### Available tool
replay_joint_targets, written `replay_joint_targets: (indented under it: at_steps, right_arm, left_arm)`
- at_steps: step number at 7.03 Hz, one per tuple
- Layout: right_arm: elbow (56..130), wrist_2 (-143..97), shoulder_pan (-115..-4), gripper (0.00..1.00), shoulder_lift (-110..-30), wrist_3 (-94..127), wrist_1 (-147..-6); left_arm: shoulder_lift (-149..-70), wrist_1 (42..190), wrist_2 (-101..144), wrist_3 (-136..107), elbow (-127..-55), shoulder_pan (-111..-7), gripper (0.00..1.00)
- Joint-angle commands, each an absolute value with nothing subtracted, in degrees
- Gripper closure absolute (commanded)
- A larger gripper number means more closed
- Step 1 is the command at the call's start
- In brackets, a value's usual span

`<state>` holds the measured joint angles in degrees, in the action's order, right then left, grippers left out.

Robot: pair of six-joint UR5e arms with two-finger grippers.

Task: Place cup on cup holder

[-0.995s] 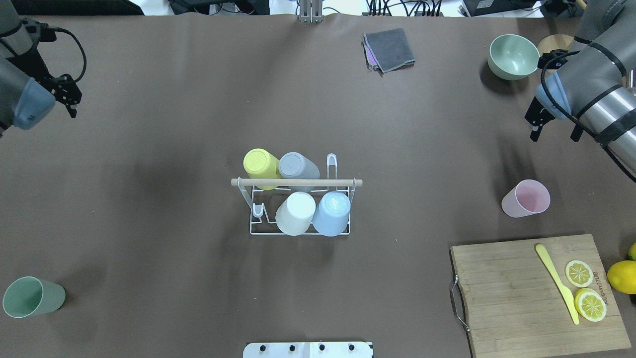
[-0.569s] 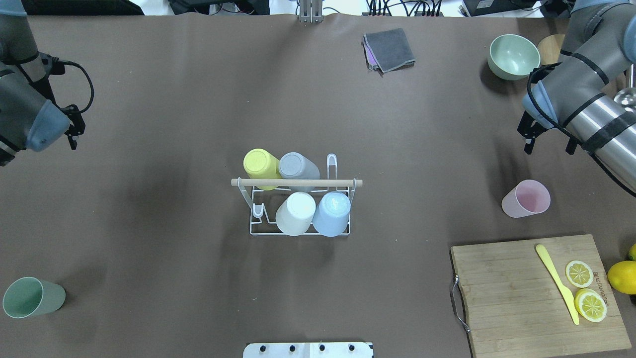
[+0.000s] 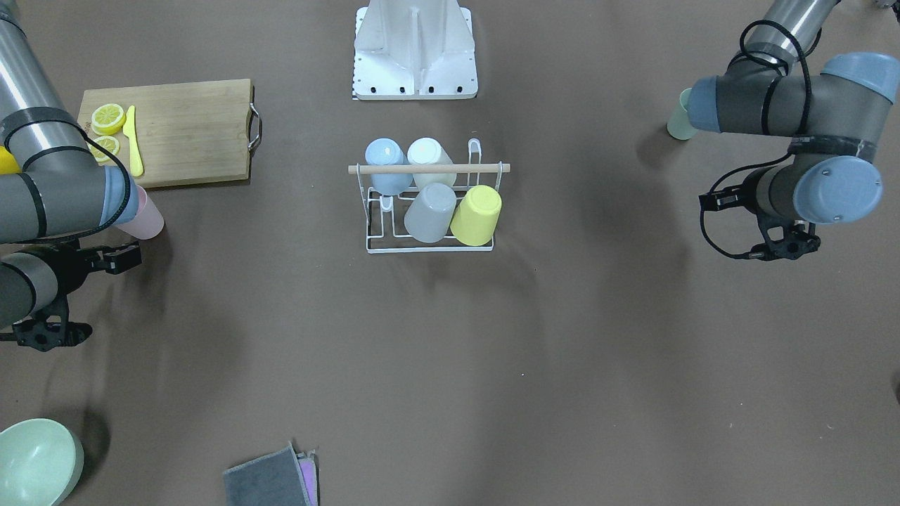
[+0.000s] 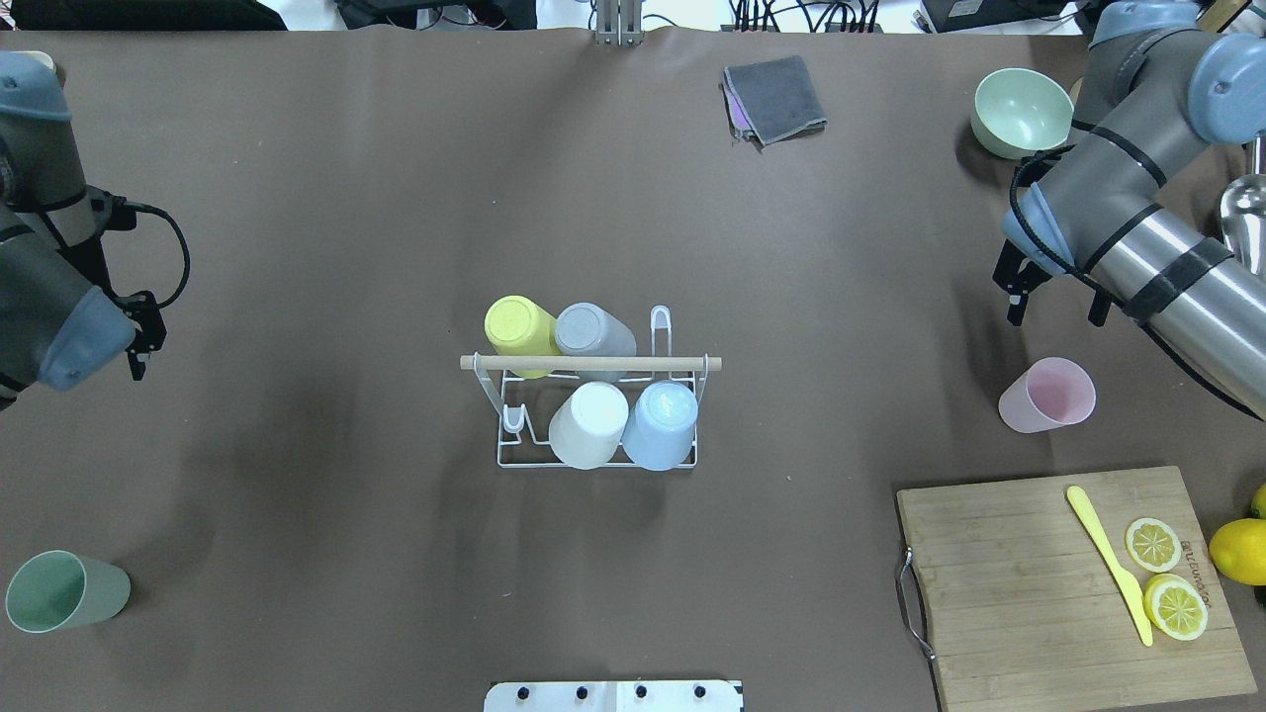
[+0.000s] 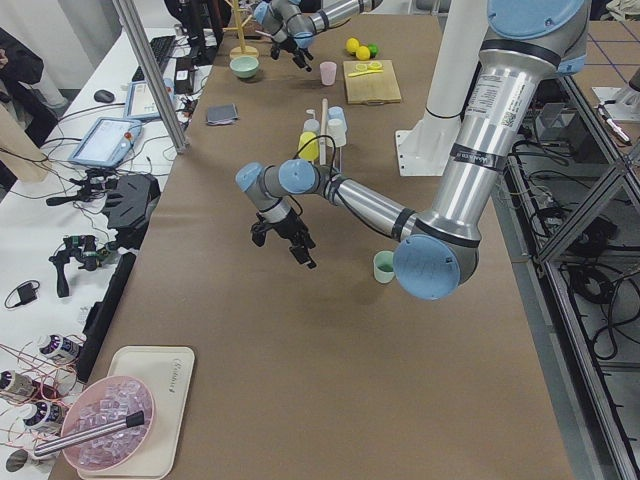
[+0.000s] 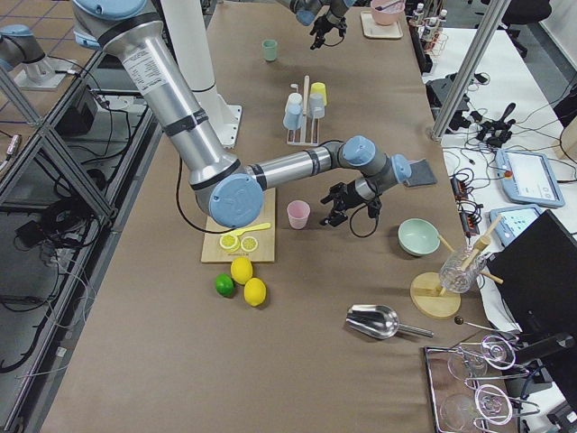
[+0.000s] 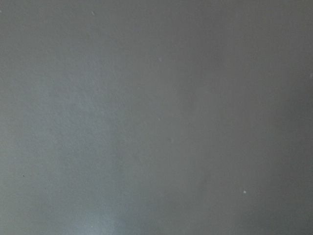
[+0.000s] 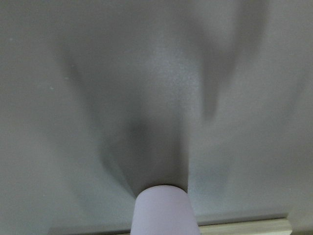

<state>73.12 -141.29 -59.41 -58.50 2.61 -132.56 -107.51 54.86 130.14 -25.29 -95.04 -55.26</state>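
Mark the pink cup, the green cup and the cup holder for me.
pink cup [image 4: 1060,391]: overhead view, on its open mouth.
green cup [image 4: 45,591]: overhead view, on its open mouth.
cup holder [image 4: 593,363]: overhead view, on its wooden handle.

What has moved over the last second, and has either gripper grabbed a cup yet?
Both arms drew back toward the robot's side: the left gripper toward the green cup, the right gripper back and inward toward the pink cup. Neither has taken hold of anything. The cup holder and both loose cups stayed put.
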Motion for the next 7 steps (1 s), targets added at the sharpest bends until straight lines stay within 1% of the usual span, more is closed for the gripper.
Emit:
replay_joint_targets:
  at_steps: [1,2,3,7]
  right_arm:
    - [72.86,-141.85,-57.66,0.05,-58.62,2.64,-132.54]
    - [72.95,-142.12,-57.66,0.05,-58.80,2.55,-132.54]
    - [72.95,-142.12,-57.66,0.05,-59.15,2.20,-132.45]
    - [72.34,-142.29,-56.78,0.05,-59.59,0.00,-132.63]
  left_arm:
    - [-106.96,53.36,132.09,-22.00,-97.19,-52.04,0.02]
    - [-106.96,49.52,132.53,-17.80,-99.38,-51.42,0.02]
    - [-106.88,48.53,132.80,-15.75,-99.93,-50.72,0.02]
    - [-102.93,48.34,132.80,-13.62,-100.37,-46.94,0.02]
